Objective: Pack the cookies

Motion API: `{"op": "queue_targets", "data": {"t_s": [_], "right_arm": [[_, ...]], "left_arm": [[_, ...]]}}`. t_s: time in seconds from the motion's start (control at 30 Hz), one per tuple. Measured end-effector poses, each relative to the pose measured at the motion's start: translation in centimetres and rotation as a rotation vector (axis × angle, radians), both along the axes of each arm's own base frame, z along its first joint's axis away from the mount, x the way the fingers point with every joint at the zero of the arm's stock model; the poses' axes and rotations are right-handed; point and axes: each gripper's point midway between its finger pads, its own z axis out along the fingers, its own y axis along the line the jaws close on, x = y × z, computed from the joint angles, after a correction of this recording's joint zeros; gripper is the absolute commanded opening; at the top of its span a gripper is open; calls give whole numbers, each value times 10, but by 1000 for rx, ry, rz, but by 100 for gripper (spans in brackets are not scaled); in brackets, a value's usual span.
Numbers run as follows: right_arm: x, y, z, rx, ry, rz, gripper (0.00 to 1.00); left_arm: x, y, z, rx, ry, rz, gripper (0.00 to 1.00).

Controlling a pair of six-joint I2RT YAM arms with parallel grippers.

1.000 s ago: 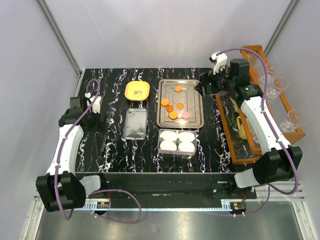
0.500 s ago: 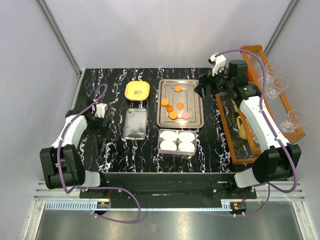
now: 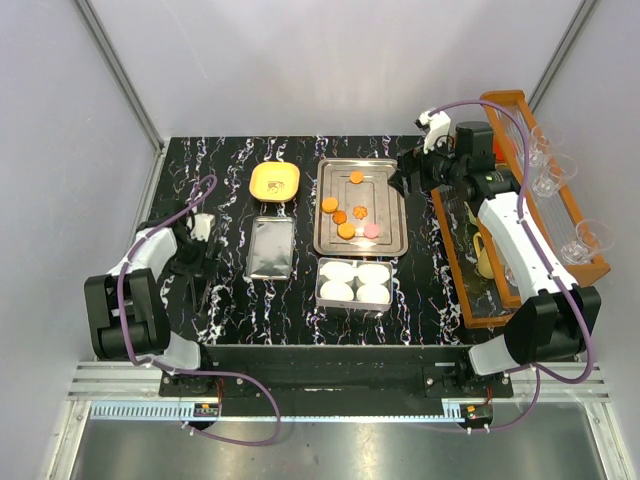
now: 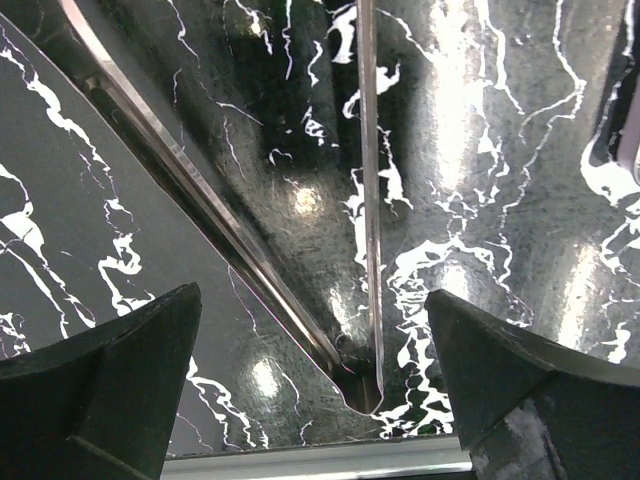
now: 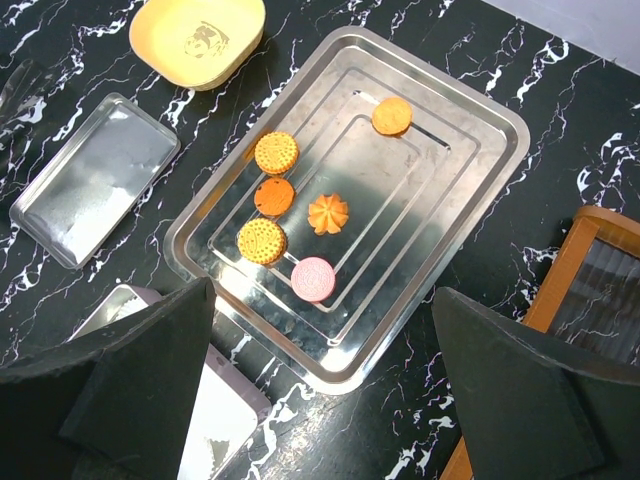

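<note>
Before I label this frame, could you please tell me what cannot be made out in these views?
Top view: the markings on the cookies are too small to read.
Right wrist view: the tin of paper cups is mostly hidden by the camera's own finger and the bottom edge.
Left wrist view: the metal tongs run off the top edge, so their tips are unseen.

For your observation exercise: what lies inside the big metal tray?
Six cookies lie flat on the tray: five orange, plus one pink cookie. Nothing covers them; only their undersides stay hidden.
</note>
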Motion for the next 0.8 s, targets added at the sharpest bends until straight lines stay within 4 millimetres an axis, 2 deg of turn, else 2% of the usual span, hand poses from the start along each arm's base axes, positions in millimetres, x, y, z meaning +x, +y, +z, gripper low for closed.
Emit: {"op": "queue_targets", "data": {"t_s": [0.23,0.43,0.6,0.8], "right_arm": [[3,1,-9,-4,22,0,100],[4,1,-10,-4,24,-1,100],[4,1,-10,-2,23,-2,100],[5,0,-9,-3,20,-6,100]], "left_arm": [[0,5,-16,13,48,28,98],[-1,6,-25,11,87,65,90],[8,6,-22,6,82,101,79],[15,7,-23,4,95,142,74]]}}
